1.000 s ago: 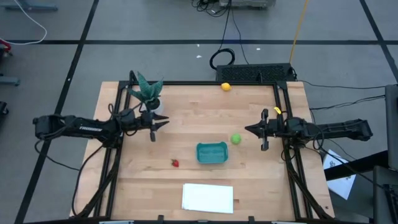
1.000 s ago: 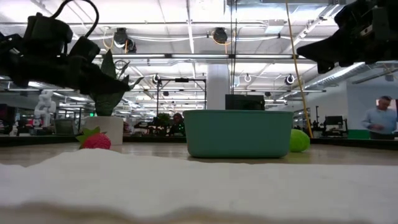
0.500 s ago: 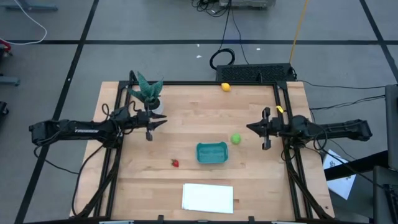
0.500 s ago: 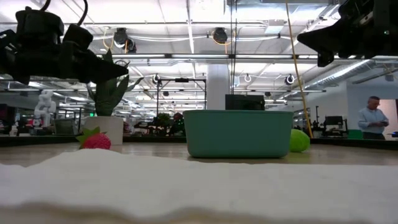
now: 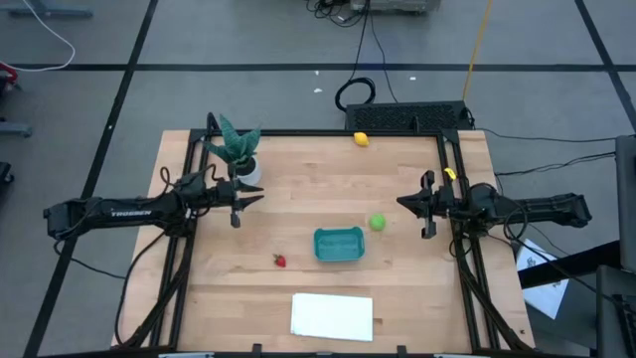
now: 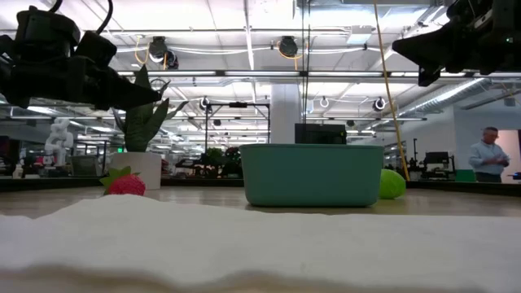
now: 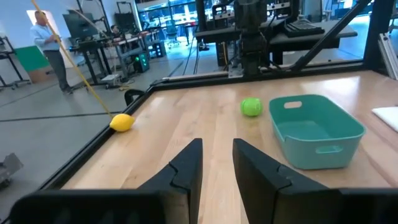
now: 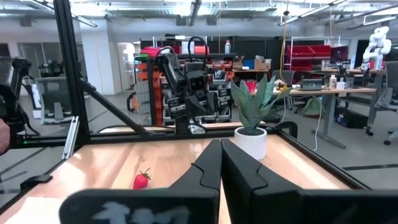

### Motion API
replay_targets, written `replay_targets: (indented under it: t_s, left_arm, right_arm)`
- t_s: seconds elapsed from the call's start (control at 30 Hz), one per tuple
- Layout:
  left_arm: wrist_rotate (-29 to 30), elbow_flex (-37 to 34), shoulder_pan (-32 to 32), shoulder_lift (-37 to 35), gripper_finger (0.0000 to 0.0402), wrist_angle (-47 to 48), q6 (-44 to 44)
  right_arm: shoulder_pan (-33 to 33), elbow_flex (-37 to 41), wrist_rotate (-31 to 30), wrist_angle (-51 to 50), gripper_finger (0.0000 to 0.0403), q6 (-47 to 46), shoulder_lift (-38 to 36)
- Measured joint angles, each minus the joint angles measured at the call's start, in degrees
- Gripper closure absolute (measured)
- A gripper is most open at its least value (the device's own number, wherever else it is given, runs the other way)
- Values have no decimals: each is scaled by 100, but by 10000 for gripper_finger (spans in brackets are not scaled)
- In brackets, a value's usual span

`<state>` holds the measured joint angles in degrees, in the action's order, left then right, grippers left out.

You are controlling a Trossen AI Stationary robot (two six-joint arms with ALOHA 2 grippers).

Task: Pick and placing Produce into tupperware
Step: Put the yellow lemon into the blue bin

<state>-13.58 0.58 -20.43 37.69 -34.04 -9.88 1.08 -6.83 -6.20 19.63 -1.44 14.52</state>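
The teal tub [image 5: 339, 245] [image 6: 312, 173] [image 7: 317, 127] stands on its base near the table's middle. The green ball [image 5: 377, 223] [image 7: 251, 106] lies just off its far right corner. The red strawberry [image 5: 280, 261] [image 6: 126, 183] [image 8: 141, 180] lies to its left. The yellow lemon [image 5: 361, 139] [image 7: 122, 122] rests at the far edge. My left gripper [image 5: 256, 197] [image 7: 217, 152] hovers left of the tub with a narrow gap between its fingers. My right gripper [image 5: 400, 203] [image 8: 221, 149] hovers right of the ball, shut and empty.
A spiky plant in a white pot [image 5: 237, 149] [image 8: 252, 106] stands by the left gripper, at the far left. A flat white sheet [image 5: 332, 316] lies at the near edge. Black frame rails run along the table's sides. A person [image 6: 488, 155] stands in the room beyond.
Both arms have drawn back a little: the left gripper toward the table's left edge, the right gripper toward the right edge, and both have risen slightly. The produce and the tub have stayed where they were.
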Motion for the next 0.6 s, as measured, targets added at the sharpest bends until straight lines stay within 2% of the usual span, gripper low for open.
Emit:
replay_targets:
  t_s: [0.1, 0.23, 0.3, 0.43, 0.6]
  left_arm:
    - [-1, 0, 0, 0, 309, 0, 63]
    - [0, 0, 0, 1, 309, -2, 103]
    - [0, 0, 0, 2, 309, -19, 104]
    - [9, 0, 0, 2, 309, -81, 99]
    - [13, 0, 0, 4, 309, -98, 80]
  right_arm:
    - [0, 0, -29, 6, 403, 26, 68]
    - [-45, 0, -950, 229, 403, -178, 302]
    - [-178, 0, -1174, 414, 403, -171, 450]
    - [-688, -198, -1178, 447, 403, -288, 796]
    - [-1398, -845, -1042, -259, 403, -581, 1468]
